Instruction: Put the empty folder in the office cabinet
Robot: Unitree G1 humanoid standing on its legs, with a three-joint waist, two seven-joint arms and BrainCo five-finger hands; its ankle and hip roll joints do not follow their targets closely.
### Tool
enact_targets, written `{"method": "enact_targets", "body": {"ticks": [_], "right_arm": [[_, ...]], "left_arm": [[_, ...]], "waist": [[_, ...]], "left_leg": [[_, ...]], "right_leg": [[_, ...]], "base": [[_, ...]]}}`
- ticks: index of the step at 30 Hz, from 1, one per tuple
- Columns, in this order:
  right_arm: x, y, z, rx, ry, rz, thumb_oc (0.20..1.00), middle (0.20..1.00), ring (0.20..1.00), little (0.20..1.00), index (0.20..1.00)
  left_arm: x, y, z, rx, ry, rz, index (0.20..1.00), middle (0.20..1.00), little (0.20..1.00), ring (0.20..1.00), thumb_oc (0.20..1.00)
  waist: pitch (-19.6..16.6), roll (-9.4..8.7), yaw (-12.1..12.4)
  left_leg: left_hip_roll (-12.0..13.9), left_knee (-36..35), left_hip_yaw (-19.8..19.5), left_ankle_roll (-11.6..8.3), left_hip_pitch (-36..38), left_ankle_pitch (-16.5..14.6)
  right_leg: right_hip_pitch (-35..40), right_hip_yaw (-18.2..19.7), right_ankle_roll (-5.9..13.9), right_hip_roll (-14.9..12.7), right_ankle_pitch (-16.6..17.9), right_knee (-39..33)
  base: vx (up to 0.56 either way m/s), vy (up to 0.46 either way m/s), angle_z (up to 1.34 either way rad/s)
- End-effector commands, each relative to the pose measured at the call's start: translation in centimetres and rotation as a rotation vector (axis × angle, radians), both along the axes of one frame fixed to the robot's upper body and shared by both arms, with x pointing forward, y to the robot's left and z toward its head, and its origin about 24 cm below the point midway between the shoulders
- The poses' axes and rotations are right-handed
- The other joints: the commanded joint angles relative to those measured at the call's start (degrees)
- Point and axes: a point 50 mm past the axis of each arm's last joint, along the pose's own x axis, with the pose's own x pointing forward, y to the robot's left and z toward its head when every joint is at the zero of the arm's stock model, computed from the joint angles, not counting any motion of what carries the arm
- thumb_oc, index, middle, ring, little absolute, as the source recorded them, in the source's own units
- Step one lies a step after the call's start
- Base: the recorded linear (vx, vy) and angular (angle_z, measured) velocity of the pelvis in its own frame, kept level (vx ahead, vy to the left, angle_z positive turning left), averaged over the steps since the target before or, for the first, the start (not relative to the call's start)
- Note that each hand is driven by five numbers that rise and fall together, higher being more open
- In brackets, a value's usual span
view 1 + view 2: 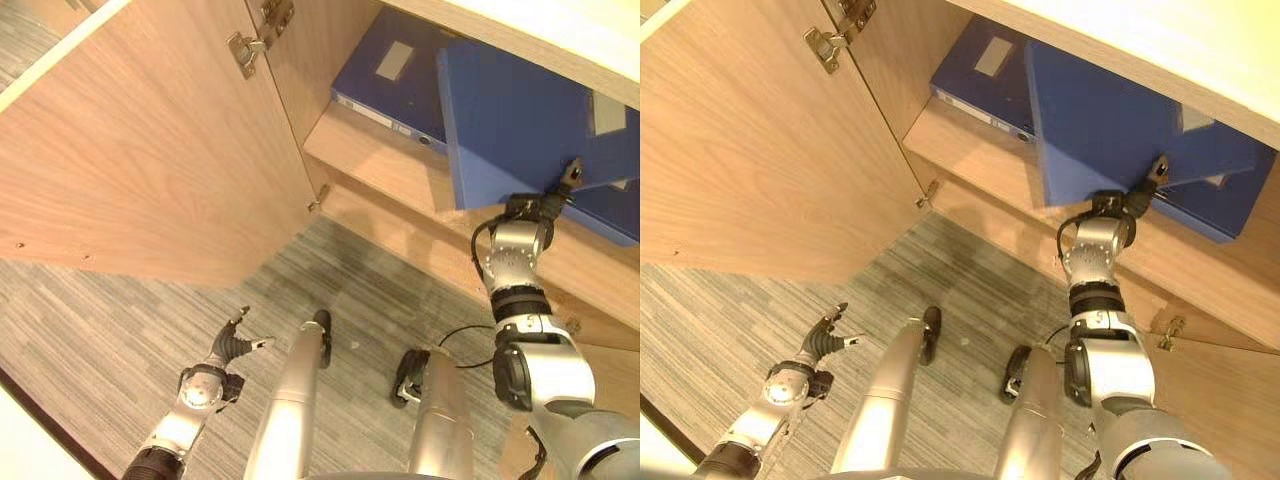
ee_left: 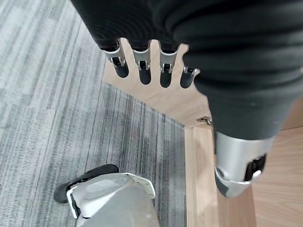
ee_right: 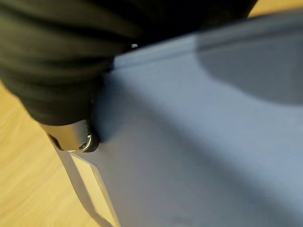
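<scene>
A blue folder (image 1: 510, 120) stands tilted at the open front of the wooden office cabinet, over its lower shelf (image 1: 365, 150). My right hand (image 1: 535, 208) grips the folder's lower edge, the thumb lying on its near face and the fingers hidden behind it. In the right wrist view the folder's blue cover (image 3: 199, 142) lies right against the thumb (image 3: 71, 135). My left hand (image 1: 235, 345) hangs low over the carpet with straight fingers (image 2: 142, 71), holding nothing.
Two more blue folders lie on the shelf, one at the back left (image 1: 390, 75) and one at the right (image 1: 615, 210) behind the held one. The cabinet door (image 1: 130, 150) stands wide open on the left, with a hinge (image 1: 245, 45). Grey striped carpet (image 1: 120, 330) covers the floor.
</scene>
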Motion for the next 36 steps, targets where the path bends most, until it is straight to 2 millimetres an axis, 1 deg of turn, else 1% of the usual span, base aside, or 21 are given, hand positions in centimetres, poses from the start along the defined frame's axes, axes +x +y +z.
{"method": "enact_targets", "body": {"ticks": [1, 2, 3, 4, 7, 11, 13, 15, 19, 21, 22, 23, 25, 26, 27, 28, 31, 36], "right_arm": [[-1.7, -2.3, 8.0, -0.142, -0.289, -0.124, 0.200, 0.200, 0.200, 0.200, 0.200], [-2.3, -3.0, 10.0, -0.134, -0.352, -0.162, 0.200, 0.200, 0.200, 0.200, 0.200], [-2.5, -3.3, 10.6, -0.138, -0.365, -0.174, 0.200, 0.200, 0.200, 0.200, 0.200], [-2.4, -3.3, 10.8, -0.139, -0.367, -0.174, 0.200, 0.200, 0.200, 0.200, 0.200], [-3.2, -4.6, 13.6, -0.177, -0.399, -0.214, 0.200, 0.200, 0.200, 0.200, 0.200], [-3.7, -5.3, 14.7, -0.181, -0.423, -0.236, 0.200, 0.200, 0.200, 0.200, 0.200], [-3.7, -5.4, 14.6, -0.174, -0.425, -0.240, 0.200, 0.200, 0.200, 0.200, 0.200], [-3.9, -5.6, 14.3, -0.118, -0.447, -0.255, 0.200, 0.200, 0.200, 0.200, 0.200], [-3.7, -5.8, 13.1, -0.041, -0.443, -0.273, 0.200, 0.200, 0.200, 0.200, 0.200], [-3.6, -5.6, 12.8, 0.002, -0.455, -0.275, 0.200, 0.200, 0.200, 0.200, 0.200], [-3.6, -5.6, 12.7, 0.003, -0.456, -0.275, 0.200, 0.200, 0.200, 0.200, 0.200], [-3.5, -5.0, 12.6, 0.058, -0.484, -0.273, 0.200, 0.200, 0.200, 0.200, 0.200], [-3.4, -4.8, 12.4, 0.087, -0.490, -0.273, 0.200, 0.200, 0.200, 0.200, 0.200], [-3.3, -4.4, 12.4, 0.138, -0.508, -0.270, 0.200, 0.200, 0.200, 0.200, 0.200], [-3.3, -4.3, 12.4, 0.140, -0.509, -0.270, 0.200, 0.200, 0.200, 0.200, 0.200], [-3.2, -4.1, 12.7, 0.169, -0.521, -0.268, 0.200, 0.200, 0.200, 0.200, 0.200], [-3.3, -3.9, 13.2, 0.175, -0.545, -0.268, 0.200, 0.200, 0.200, 0.200, 0.200], [-3.4, -3.4, 13.0, 0.175, -0.571, -0.263, 0.200, 0.200, 0.200, 0.200, 0.200]], "left_arm": [[0.2, 0.7, 0.5, 0.050, -0.027, -0.022, 1.000, 1.000, 1.000, 1.000, 1.000], [0.1, 1.1, 0.6, 0.056, -0.024, -0.018, 1.000, 1.000, 1.000, 1.000, 1.000], [0.0, 1.3, 0.6, 0.061, -0.022, -0.018, 1.000, 1.000, 1.000, 1.000, 1.000], [0.1, 1.2, 0.6, 0.060, -0.024, -0.018, 1.000, 1.000, 1.000, 1.000, 1.000], [0.0, 1.9, 0.9, 0.071, -0.029, -0.011, 1.000, 1.000, 1.000, 1.000, 1.000], [-0.1, 2.1, 1.0, 0.077, -0.028, -0.015, 1.000, 1.000, 1.000, 1.000, 1.000], [-0.1, 2.2, 1.0, 0.079, -0.027, -0.018, 1.000, 1.000, 1.000, 1.000, 1.000], [0.0, 2.2, 1.1, 0.086, -0.030, -0.021, 1.000, 1.000, 1.000, 1.000, 1.000], [0.0, 2.3, 1.2, 0.098, -0.032, -0.019, 1.000, 1.000, 1.000, 1.000, 1.000], [-0.1, 2.2, 1.1, 0.100, -0.031, -0.021, 1.000, 1.000, 1.000, 1.000, 1.000], [-0.1, 2.3, 1.1, 0.101, -0.031, -0.021, 1.000, 1.000, 1.000, 1.000, 1.000], [0.1, 2.2, 1.2, 0.108, -0.035, -0.026, 1.000, 1.000, 1.000, 1.000, 1.000], [0.1, 2.1, 1.2, 0.111, -0.034, -0.031, 1.000, 1.000, 1.000, 1.000, 1.000], [0.1, 2.0, 1.2, 0.115, -0.034, -0.037, 1.000, 1.000, 1.000, 1.000, 1.000], [0.1, 2.0, 1.2, 0.116, -0.034, -0.037, 1.000, 1.000, 1.000, 1.000, 1.000], [0.1, 1.9, 1.1, 0.121, -0.031, -0.044, 1.000, 1.000, 1.000, 1.000, 1.000], [0.2, 1.9, 1.2, 0.129, -0.032, -0.052, 1.000, 1.000, 1.000, 1.000, 1.000], [0.4, 1.8, 1.3, 0.132, -0.037, -0.054, 1.000, 1.000, 1.000, 1.000, 1.000]], "waist": [[-1.1, -0.69, -0.1], [-1.3, -0.72, 0.0], [-1.3, -0.70, 0.0], [-1.2, -0.64, 0.1], [-1.1, -0.39, 0.3], [-1.0, 0.12, 0.4], [-0.9, 0.20, 0.4], [-0.9, 0.74, 0.4], [-0.8, 1.47, 0.5], [-0.7, 1.96, 0.6], [-0.7, 1.91, 0.6], [-0.6, 2.39, 0.8], [-0.5, 2.58, 0.9], [-0.5, 2.98, 1.2], [-0.5, 2.95, 1.2], [-0.4, 3.33, 1.4], [0.0, 3.88, 1.6], [0.3, 4.15, 1.6]], "left_leg": [[-1.6, -3.3, 4.1, 4.09, 5.4, -7.2], [-1.5, -3.4, 4.0, 4.06, 5.4, -7.2], [-1.4, -3.3, 4.1, 4.05, 5.4, -7.3], [-1.3, -3.3, 4.1, 4.05, 5.4, -7.3], [-1.0, -2.4, 4.4, 3.98, 4.7, -7.5], [-0.8, -1.9, 4.7, 3.95, 4.1, -7.6], [-0.8, -1.9, 4.9, 3.99, 4.1, -7.7], [-0.7, -1.9, 5.1, 4.09, 4.0, -7.7], [-0.8, -1.9, 5.5, 4.27, 3.9, -7.7], [-0.8, -2.1, 5.6, 4.32, 3.9, -7.7], [-0.8, -2.1, 5.6, 4.33, 3.9, -7.7], [-0.8, -2.3, 5.8, 4.39, 4.0, -7.7], [-0.8, -2.3, 5.8, 4.45, 4.0, -7.7], [-0.9, -2.3, 6.0, 4.55, 4.1, -7.7], [-0.9, -2.3, 6.0, 4.56, 4.1, -7.7], [-0.9, -2.1, 6.1, 4.60, 4.1, -7.8], [-0.8, -1.7, 6.3, 4.73, 4.1, -7.9], [-0.7, -3.2, 7.0, 4.85, 5.0, -7.8]], "right_leg": [[2.3, 1.7, -2.57, 3.0, 2.2, -5.6], [2.3, 1.7, -2.43, 3.2, 2.4, -5.8], [2.3, 1.7, -2.42, 3.2, 2.4, -5.7], [2.3, 1.7, -2.42, 3.2, 2.4, -5.7], [1.8, 1.8, -2.20, 3.0, 2.4, -5.2], [1.1, 2.0, -1.95, 2.7, 2.4, -4.5], [1.0, 2.0, -1.88, 2.7, 2.4, -4.5], [0.8, 2.1, -1.72, 2.6, 2.5, -4.3], [0.5, 2.4, -1.53, 2.5, 2.5, -4.2], [0.5, 2.4, -1.44, 2.5, 2.5, -4.2], [0.5, 2.4, -1.44, 2.5, 2.6, -4.3], [0.4, 2.5, -1.35, 2.5, 2.6, -4.3], [0.4, 2.6, -1.28, 2.5, 2.7, -4.3], [0.4, 2.7, -1.07, 2.4, 2.8, -4.3], [0.4, 2.7, -1.05, 2.4, 2.9, -4.3], [0.5, 2.6, -0.77, 2.1, 3.0, -4.2], [0.7, 2.4, -0.29, 1.8, 3.2, -4.1], [1.3, 1.7, 0.48, 1.4, 3.8, -5.0]], "base": [[0.00, 0.000, 0.00], [0.00, 0.000, 0.00], [0.00, 0.000, 0.00], [0.00, 0.000, 0.00], [0.00, 0.000, 0.00], [0.00, -0.004, -0.01], [0.00, 0.000, 0.00], [0.00, 0.000, 0.00], [0.00, 0.006, -0.02], [0.00, 0.000, 0.00], [0.00, 0.008, -0.05], [0.00, 0.008, -0.04], [0.00, 0.006, -0.02], [0.00, 0.000, 0.00], [0.00, 0.000, 0.00], [0.00, 0.000, 0.00], [0.01, 0.022, 0.00], [0.01, 0.037, -0.01]]}}
